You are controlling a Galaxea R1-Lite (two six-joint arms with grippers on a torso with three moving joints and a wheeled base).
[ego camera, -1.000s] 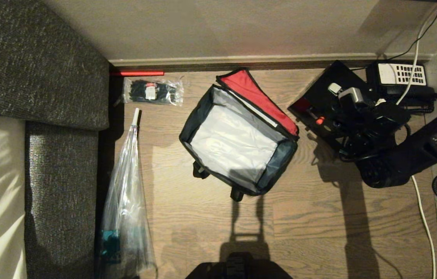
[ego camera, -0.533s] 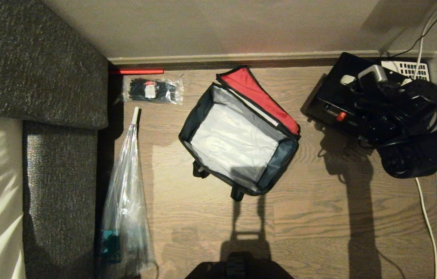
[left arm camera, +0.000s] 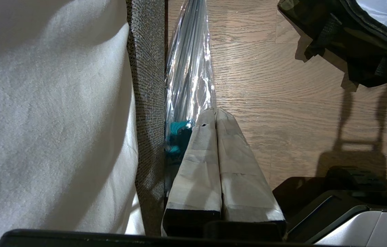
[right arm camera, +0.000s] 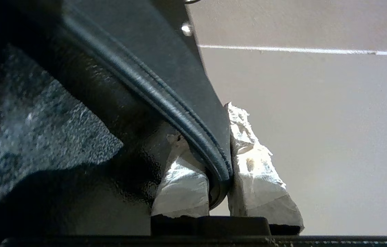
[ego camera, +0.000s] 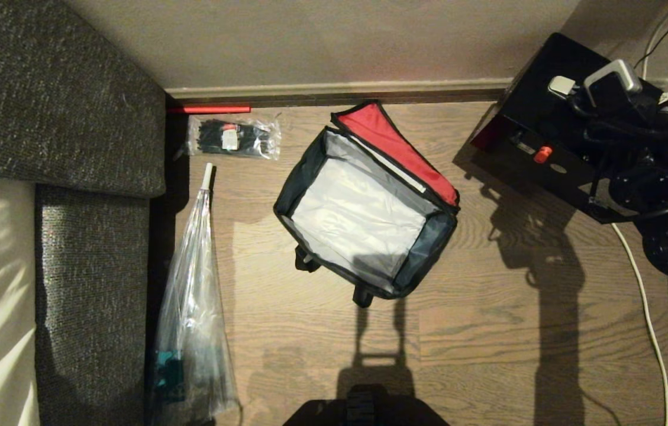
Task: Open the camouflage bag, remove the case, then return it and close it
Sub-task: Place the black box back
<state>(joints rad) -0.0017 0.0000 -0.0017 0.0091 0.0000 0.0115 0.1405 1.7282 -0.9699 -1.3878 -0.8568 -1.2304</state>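
We see the camouflage bag (ego camera: pixel 363 201) lying open on the wooden floor (ego camera: pixel 487 331), near the middle of the head view, its red-lined lid (ego camera: pixel 393 148) folded back toward the wall and its silvery-grey interior (ego camera: pixel 357 219) bare. Off to the right, clear of the bag and raised above the floor, the case (ego camera: pixel 547 136) hangs in the air, a flat black slab with a small red-orange spot (ego camera: pixel 542 155) on its near edge. The right gripper (right arm camera: pixel 219 171) has it: in the right wrist view we watch its taped fingers (right arm camera: pixel 262 178) pinch the case's thin rim between them, clamped tight with only that edge in the gap. Its shadow falls on the boards just right of the bag.

On the far left, the left gripper (left arm camera: pixel 216 113) hangs low beside the grey couch (ego camera: pixel 61 94), its fingers (left arm camera: pixel 196 164) pressed flat together with nothing in them. Just ahead of it lies a long clear folded umbrella (ego camera: pixel 191 307), and further back, by the baseboard, a small clear packet of black items (ego camera: pixel 233 138). A white cable (ego camera: pixel 644 307) trails along the floor at the right.
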